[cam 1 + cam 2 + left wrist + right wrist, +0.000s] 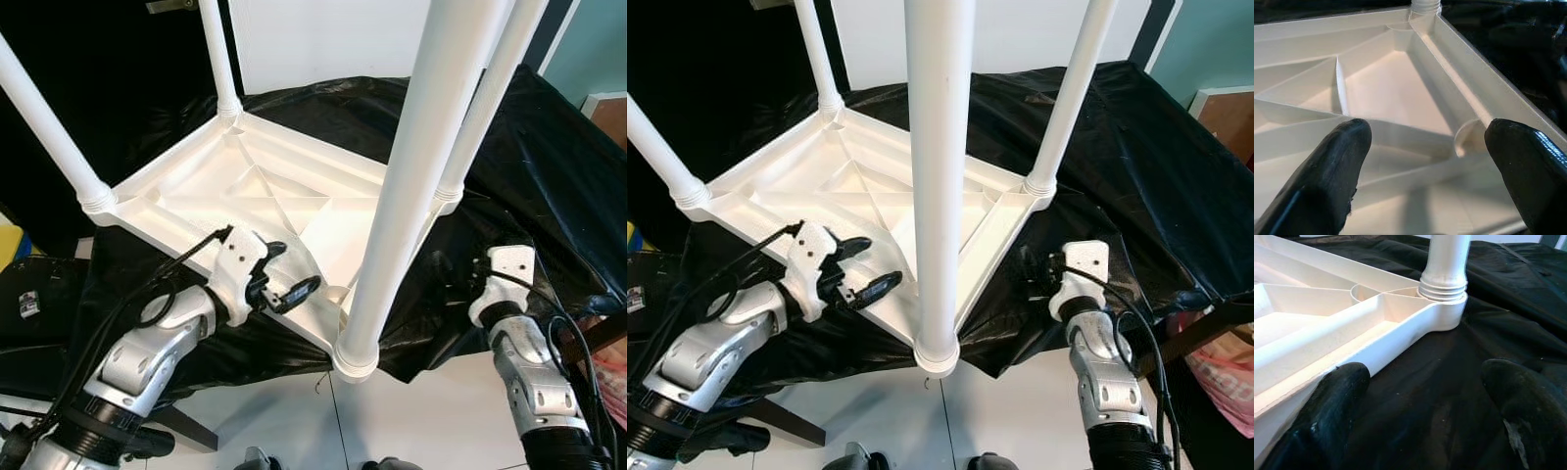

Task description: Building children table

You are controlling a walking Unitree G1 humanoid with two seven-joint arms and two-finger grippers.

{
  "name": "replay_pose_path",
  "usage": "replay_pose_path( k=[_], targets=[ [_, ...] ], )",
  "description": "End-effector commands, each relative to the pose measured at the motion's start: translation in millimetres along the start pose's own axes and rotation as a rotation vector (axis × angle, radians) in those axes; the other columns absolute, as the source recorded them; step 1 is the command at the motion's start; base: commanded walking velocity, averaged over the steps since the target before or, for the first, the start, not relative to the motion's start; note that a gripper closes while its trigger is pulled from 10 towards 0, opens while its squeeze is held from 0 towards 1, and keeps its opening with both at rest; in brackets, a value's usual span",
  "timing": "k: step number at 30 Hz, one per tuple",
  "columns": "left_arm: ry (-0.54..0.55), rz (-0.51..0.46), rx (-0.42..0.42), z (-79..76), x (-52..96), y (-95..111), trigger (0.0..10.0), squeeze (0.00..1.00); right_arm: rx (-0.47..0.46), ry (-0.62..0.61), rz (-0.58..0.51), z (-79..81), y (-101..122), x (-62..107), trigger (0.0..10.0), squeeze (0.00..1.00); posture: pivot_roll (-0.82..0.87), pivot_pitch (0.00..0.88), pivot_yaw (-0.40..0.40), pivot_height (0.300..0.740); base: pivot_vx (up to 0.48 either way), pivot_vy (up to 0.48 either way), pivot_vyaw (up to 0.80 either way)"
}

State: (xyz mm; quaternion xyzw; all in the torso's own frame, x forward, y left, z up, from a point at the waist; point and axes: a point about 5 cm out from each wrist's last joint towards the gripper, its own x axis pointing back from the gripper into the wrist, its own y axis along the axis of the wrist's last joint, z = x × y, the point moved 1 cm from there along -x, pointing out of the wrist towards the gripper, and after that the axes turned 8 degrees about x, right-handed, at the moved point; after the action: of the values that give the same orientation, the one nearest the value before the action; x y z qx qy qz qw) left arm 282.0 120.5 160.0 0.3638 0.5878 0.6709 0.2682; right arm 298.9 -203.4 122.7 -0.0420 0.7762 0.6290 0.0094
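One white tabletop (265, 191) lies upside down, ribs facing up. Four white legs stand in its corners: one at the near corner (411, 186), one at the right corner (485, 108), one at the far corner (219, 59) and one at the left corner (44, 122). One black sheet (549, 176) lies under the tabletop. Two grippers are in view: the left gripper (284, 274) over the tabletop's near-left edge and the right gripper (446, 269) just beside its near-right edge, each with two black fingers spread apart.
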Motion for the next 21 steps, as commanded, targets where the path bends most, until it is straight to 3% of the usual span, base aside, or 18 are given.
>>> replay_pose_path(
  k=[1,2,4,7,15,21],
  targets=[
    [-0.475,0.094,-0.011,-29.8,8.0,-9,10.0,0.00,0.005,0.004,0.004,-2.5,-1,1.0,10.0,0.00,-0.02,0.104,0.005,0.740,0.000,0.000,0.00],
    [-0.494,0.148,-0.032,-31.4,11.4,-18,10.0,0.00,0.013,0.012,0.001,-3.6,0,-0.7,10.0,0.00,-0.02,0.103,0.003,0.740,0.000,0.000,0.00],
    [-0.494,0.148,-0.032,-31.4,11.4,-18,10.0,0.00,0.013,0.012,0.001,-3.6,0,-0.7,10.0,0.00,-0.02,0.103,0.003,0.740,0.000,0.000,0.00],
    [-0.528,0.272,-0.084,-35.2,12.6,-39,10.0,0.00,0.026,0.031,-0.006,-5.1,4,-4.8,10.0,0.00,-0.03,0.099,-0.005,0.740,0.000,0.000,0.00],
    [-0.576,0.371,-0.122,-40.4,16.1,-51,10.0,0.00,0.028,0.046,-0.009,-7.1,6,-5.4,10.0,0.00,-0.03,0.096,-0.002,0.740,0.000,0.000,0.00],
    [-0.542,0.400,-0.179,-26.3,12.0,-50,10.0,0.00,0.027,0.047,-0.010,-7.5,6,-5.4,10.0,0.00,-0.03,0.095,0.001,0.740,0.000,0.000,0.00]
  ],
)
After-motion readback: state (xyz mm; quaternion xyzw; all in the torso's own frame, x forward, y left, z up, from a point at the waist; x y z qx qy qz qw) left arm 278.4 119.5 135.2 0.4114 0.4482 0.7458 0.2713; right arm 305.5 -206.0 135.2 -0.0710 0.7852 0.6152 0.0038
